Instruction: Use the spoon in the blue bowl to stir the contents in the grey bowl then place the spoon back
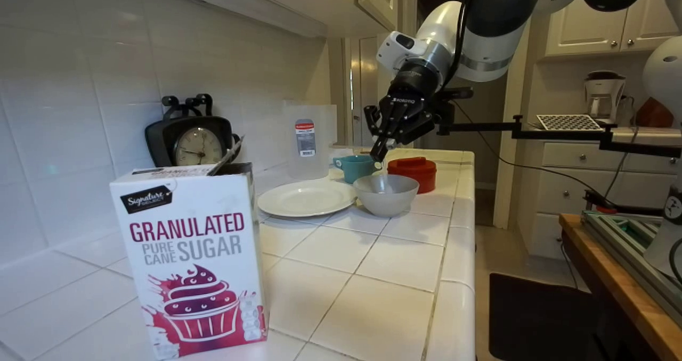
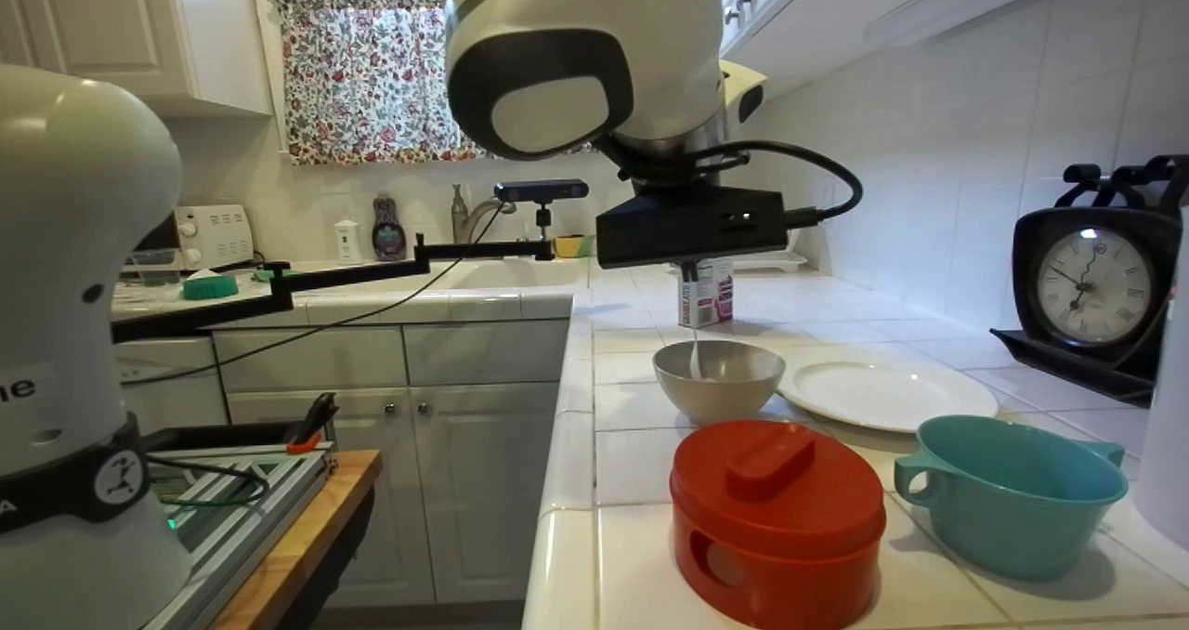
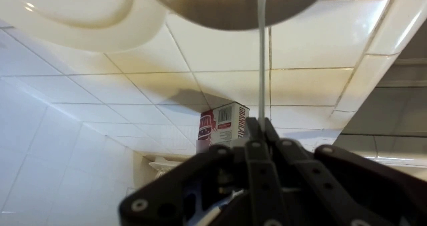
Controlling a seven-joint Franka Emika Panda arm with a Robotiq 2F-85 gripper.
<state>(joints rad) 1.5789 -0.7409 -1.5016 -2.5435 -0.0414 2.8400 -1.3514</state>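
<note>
One spoon (image 2: 695, 360), thin and pale, hangs near upright in the grey bowl (image 2: 720, 403), lower end inside the rim; contents not legible. Above the grey bowl: gripper (image 3: 262, 124), narrow, holding the spoon's handle. Risk: stirring drag could rotate so slim a handle in the grip; a wide sweep could push the wall and slide or tip the grey bowl. Just beside the grey bowl: white plate (image 2: 887, 390) and red lidded pot (image 2: 778, 518), contact uncertain; a shoved bowl would probably knock one. Farther from the grey bowl: blue bowl (image 2: 1012, 528), upright, due to receive the spoon. Risk: too low a carry could catch its rim. Well apart from the grey bowl: sugar box (image 1: 186, 265), unlikely to interfere.
</note>
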